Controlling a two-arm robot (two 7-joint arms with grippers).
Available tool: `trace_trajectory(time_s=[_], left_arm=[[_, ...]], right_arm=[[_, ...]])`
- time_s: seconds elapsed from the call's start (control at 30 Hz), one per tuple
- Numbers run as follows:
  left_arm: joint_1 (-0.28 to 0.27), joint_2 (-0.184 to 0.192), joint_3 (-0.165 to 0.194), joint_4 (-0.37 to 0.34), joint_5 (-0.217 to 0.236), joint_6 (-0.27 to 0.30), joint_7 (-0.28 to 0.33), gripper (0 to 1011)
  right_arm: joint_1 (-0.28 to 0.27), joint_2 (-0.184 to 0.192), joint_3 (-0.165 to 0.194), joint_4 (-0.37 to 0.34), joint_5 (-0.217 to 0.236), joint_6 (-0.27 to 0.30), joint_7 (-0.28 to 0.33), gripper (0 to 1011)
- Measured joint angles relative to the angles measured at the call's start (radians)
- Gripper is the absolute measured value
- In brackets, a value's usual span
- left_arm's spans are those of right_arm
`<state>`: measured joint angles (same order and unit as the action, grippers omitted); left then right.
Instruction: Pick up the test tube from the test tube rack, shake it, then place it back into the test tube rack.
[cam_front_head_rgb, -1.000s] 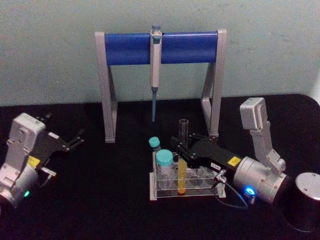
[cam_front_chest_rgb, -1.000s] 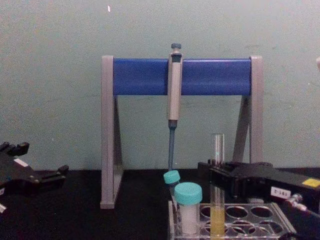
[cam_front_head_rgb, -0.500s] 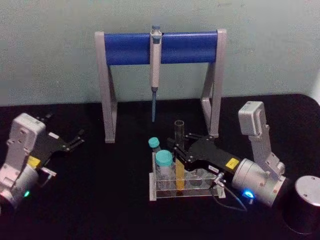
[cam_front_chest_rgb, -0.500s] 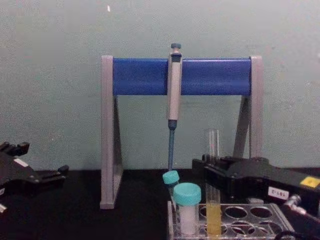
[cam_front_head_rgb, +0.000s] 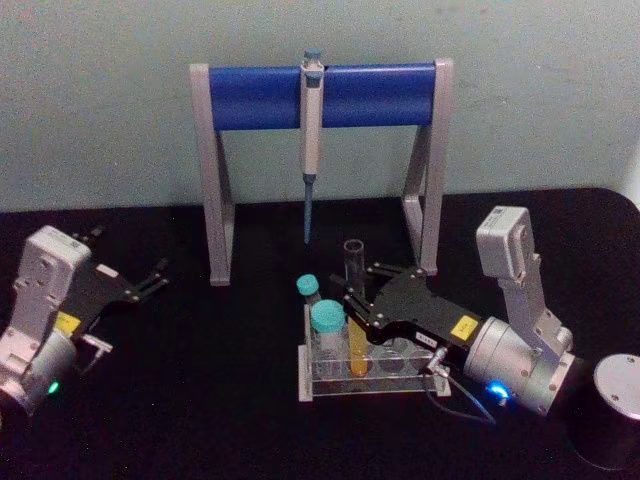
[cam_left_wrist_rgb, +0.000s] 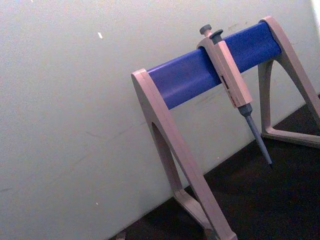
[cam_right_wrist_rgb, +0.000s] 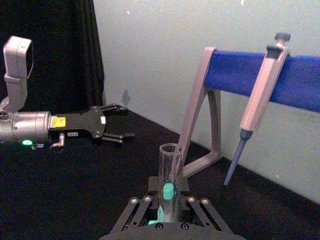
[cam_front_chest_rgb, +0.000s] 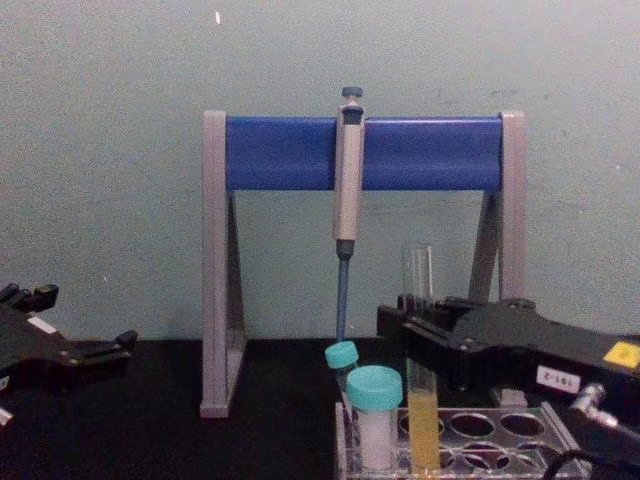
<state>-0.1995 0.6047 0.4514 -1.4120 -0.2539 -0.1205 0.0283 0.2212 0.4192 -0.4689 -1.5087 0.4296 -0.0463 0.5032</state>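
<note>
The test tube (cam_front_head_rgb: 353, 265) is a tall clear glass tube with yellow-orange liquid in its lower part. It stands upright with its lower end still inside the test tube rack (cam_front_head_rgb: 400, 386), a low clear plastic rack at the table's middle. My right gripper (cam_front_head_rgb: 358, 300) reaches in from the right and is shut on the test tube at mid-height. The chest view shows the test tube (cam_front_chest_rgb: 418, 280), right gripper (cam_front_chest_rgb: 415, 335) and rack (cam_front_chest_rgb: 500, 425) from the side. In the right wrist view the test tube (cam_right_wrist_rgb: 170, 165) rises between the fingers. My left gripper (cam_front_head_rgb: 150, 283) rests open at the far left.
Behind the rack stands a grey-legged stand with a blue crossbar (cam_front_head_rgb: 320, 95), and a pipette (cam_front_head_rgb: 310, 150) hangs from it. Two teal-capped vials (cam_front_head_rgb: 328, 320) sit in the rack's left end. A black cylinder (cam_front_head_rgb: 612, 405) stands at the front right.
The right gripper has lifted the test tube a little and shifted it slightly left, so its mouth stands higher. The left arm has not moved.
</note>
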Motion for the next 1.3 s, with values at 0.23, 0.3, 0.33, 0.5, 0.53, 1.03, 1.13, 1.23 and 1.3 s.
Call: trace_trajectory(time_s=[0.23,0.3,0.33,0.5,0.53,1.03,1.13,1.23,1.3], left_arm=[[0.000,0.000,0.000,0.000,0.000,0.000,0.000,1001],[0.000,0.000,0.000,0.000,0.000,0.000,0.000,1001],[0.000,0.000,0.000,0.000,0.000,0.000,0.000,1001],[0.000,0.000,0.000,0.000,0.000,0.000,0.000,1001],[0.000,0.000,0.000,0.000,0.000,0.000,0.000,1001],[0.000,0.000,0.000,0.000,0.000,0.000,0.000,1001],[0.000,0.000,0.000,0.000,0.000,0.000,0.000,1001],[0.000,0.000,0.000,0.000,0.000,0.000,0.000,1001],[0.000,0.000,0.000,0.000,0.000,0.000,0.000,1001]], right_arm=[[-0.013,0.010,0.017,-0.050,-0.008,-0.008,-0.007,234],[-0.015,0.013,0.022,-0.064,-0.009,-0.008,-0.008,234],[-0.018,0.016,0.026,-0.075,-0.009,-0.008,-0.009,234],[-0.024,0.022,0.042,-0.112,-0.003,-0.010,-0.010,234],[-0.024,0.023,0.045,-0.116,-0.002,-0.011,-0.010,234],[0.023,-0.009,0.073,-0.069,-0.022,-0.038,-0.043,234],[0.040,-0.029,0.081,-0.035,-0.025,-0.051,-0.053,234],[0.050,-0.039,0.085,-0.018,-0.028,-0.057,-0.055,234],[0.059,-0.046,0.087,-0.004,-0.031,-0.060,-0.056,234]])
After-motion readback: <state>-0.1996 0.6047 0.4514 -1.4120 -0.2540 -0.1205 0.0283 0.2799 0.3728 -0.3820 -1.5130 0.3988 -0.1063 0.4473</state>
